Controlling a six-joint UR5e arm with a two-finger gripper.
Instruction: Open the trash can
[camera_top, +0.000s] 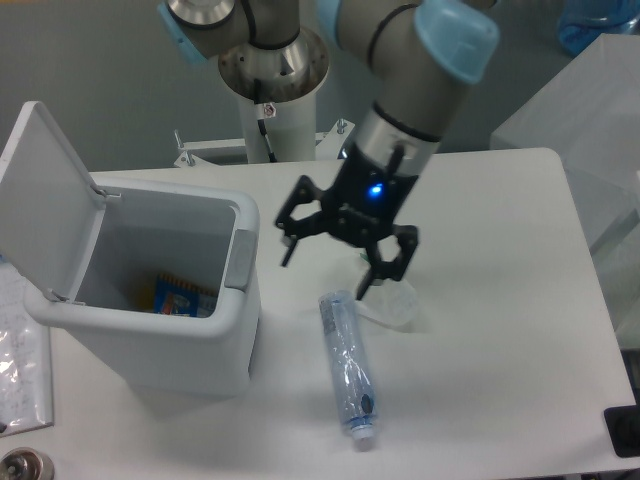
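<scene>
The white boxy trash can (190, 340) stands at the left of the table. Its flat lid (45, 195) is swung up and back on the left side, so the bin is open. A grey push-button latch (239, 260) sits on its right rim. Inside lies a blue and orange packet (180, 297). My gripper (325, 275) hangs just right of the bin, above the table, fingers spread wide and empty.
A crushed clear plastic bottle (346, 365) with a blue label lies on the table below the gripper. A clear plastic piece (395, 305) lies to its right. A translucent box (590, 130) stands at the right edge. A clear plastic package lies at the far left.
</scene>
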